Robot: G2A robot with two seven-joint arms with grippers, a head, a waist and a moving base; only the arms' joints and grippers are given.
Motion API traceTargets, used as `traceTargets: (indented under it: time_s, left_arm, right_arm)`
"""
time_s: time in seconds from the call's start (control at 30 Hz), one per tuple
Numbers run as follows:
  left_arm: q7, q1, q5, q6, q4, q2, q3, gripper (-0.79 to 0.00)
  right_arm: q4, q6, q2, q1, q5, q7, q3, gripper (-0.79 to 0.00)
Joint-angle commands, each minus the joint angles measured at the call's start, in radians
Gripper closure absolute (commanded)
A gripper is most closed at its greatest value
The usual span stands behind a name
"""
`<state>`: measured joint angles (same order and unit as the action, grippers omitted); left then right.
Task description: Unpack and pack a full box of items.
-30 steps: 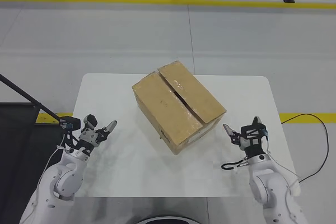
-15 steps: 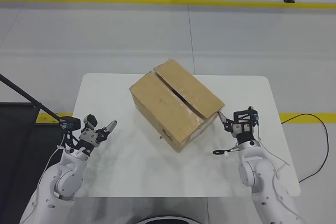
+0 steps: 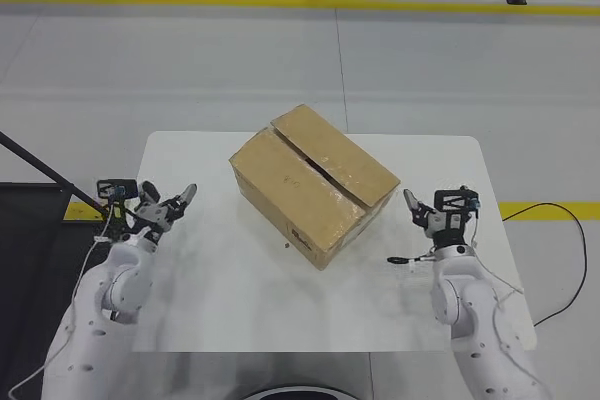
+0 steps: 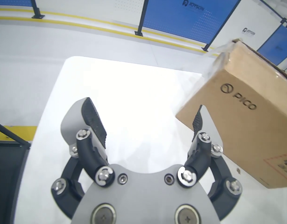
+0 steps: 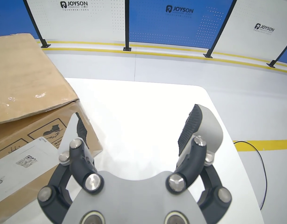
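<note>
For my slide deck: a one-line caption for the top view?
Cardboard box, flaps down, askew on the white table between the open left gripper and open right gripper.

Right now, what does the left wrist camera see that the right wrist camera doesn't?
Left wrist view: the left gripper, fingers open, and a side of the box with a round mark. Right wrist view: the right gripper, fingers open too, the white label on the box, and a black cable on the floor. Both: the box, the white table, and the blue and white panels behind.
</note>
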<state>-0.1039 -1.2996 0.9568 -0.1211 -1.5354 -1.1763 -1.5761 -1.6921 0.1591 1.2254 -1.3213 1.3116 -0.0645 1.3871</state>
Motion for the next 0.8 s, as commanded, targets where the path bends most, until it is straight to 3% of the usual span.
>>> traceTargets:
  time_s: [0.0,0.2,0.4,0.57,0.77]
  left_arm:
    - [-0.009,0.071,0.045,0.022,0.059,-0.001,0.022,-0.785]
    - [0.019,0.305,0.144,-0.033,0.307,-0.013,0.132,-0.785]
    - [0.091,0.479,0.203,-0.131,0.539,-0.036,0.250,-0.785]
    - [0.145,0.546,0.240,-0.180,0.631,-0.058,0.333,-0.785]
    - [0.208,0.565,0.257,-0.216,0.673,-0.070,0.374,-0.785]
  right_arm:
    - [-0.029,-0.012,-0.004,-0.037,-0.004,0.015,0.032,-0.785]
    - [-0.149,-0.093,-0.018,-0.195,-0.029,0.086,0.158,-0.785]
    - [-0.248,-0.155,-0.025,-0.329,-0.064,0.136,0.264,-0.785]
    - [-0.296,-0.169,-0.025,-0.382,-0.070,0.150,0.305,-0.785]
    - [-0.302,-0.181,-0.023,-0.381,-0.075,0.143,0.308,-0.785]
